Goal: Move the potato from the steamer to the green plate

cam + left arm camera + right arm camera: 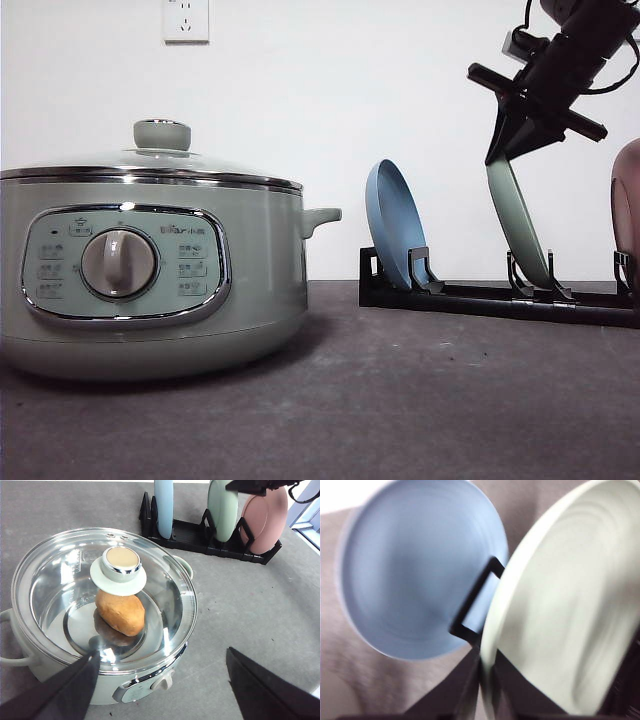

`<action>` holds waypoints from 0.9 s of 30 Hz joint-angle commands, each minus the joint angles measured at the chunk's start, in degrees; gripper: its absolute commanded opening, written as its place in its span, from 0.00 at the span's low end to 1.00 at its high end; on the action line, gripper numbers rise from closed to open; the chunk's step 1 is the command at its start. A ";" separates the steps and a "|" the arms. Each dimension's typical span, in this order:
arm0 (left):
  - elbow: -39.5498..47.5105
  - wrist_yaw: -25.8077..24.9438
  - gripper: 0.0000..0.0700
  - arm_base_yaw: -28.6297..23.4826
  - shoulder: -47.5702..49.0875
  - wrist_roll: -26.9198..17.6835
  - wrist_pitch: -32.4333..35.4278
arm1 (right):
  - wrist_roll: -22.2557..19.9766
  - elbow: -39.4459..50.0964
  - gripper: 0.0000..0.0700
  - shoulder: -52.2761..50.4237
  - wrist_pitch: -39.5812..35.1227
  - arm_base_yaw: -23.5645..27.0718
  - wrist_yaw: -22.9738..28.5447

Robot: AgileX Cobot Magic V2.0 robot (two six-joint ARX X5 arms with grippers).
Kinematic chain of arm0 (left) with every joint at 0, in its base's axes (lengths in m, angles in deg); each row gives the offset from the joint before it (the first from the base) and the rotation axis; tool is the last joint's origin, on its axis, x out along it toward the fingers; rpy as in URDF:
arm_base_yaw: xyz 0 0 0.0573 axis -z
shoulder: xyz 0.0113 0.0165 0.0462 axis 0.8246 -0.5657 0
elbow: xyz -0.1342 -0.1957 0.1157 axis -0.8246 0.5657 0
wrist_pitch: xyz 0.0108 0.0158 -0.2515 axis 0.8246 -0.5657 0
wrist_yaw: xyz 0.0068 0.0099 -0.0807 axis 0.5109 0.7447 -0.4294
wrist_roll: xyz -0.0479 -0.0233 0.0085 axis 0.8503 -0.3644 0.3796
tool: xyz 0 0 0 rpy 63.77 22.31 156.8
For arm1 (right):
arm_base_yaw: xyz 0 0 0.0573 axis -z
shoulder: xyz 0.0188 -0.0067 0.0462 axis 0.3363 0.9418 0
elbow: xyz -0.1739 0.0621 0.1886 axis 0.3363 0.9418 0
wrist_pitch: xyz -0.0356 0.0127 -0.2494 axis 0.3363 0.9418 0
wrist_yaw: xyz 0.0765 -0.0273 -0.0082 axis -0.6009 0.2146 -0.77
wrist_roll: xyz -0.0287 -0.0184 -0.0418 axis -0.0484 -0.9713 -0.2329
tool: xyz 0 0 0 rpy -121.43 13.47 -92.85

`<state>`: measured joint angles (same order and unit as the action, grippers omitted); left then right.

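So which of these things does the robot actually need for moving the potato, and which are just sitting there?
Needed for the job:
potato, inside the steamer
glass lid, still on
green plate, standing in the rack, right gripper at its rim
left gripper, short of the steamer

Just sitting there:
blue plate
pink plate
black rack
wall socket

Right gripper (507, 150) angled steeply down, fingers (470, 692) pinched together; left gripper (162, 680) spread wide.

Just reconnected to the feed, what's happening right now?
The right gripper is closed on the top rim of the green plate, which stands in the black rack. The potato sits in the steamer under the glass lid. The left gripper hovers open short of the steamer.
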<state>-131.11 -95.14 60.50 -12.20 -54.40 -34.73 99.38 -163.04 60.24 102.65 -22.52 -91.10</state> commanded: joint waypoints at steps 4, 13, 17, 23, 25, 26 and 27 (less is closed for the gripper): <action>-1.20 -0.26 0.74 0.11 -0.24 -0.11 0.57 | 2.26 -2.21 0.01 -3.89 -4.18 -0.08 -0.81; -1.20 -0.26 0.74 0.11 -0.24 -0.13 0.61 | 0.48 -2.21 0.01 -11.31 -0.86 -0.99 -5.12; -1.20 -0.26 0.74 0.11 -0.24 -0.13 0.61 | -3.95 -2.21 0.01 -15.15 4.07 -3.15 -4.82; -1.20 -0.26 0.74 0.11 -0.24 -0.17 0.61 | -10.93 -2.21 0.01 -20.27 13.69 -8.06 -0.77; -1.20 -0.26 0.74 0.11 -0.24 -0.17 0.61 | -13.51 -2.21 0.01 -21.53 17.13 -9.94 1.10; -1.20 -0.26 0.74 0.11 -0.24 -0.17 0.61 | -14.99 -2.21 0.01 -22.24 19.32 -11.10 2.57; -1.20 -0.26 0.74 0.11 -0.24 -0.17 0.61 | -16.19 -2.21 0.01 -22.80 21.40 -12.30 4.14</action>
<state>-131.11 -95.14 60.50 -12.20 -54.40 -34.73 87.48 -163.68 37.19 123.34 -34.02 -88.05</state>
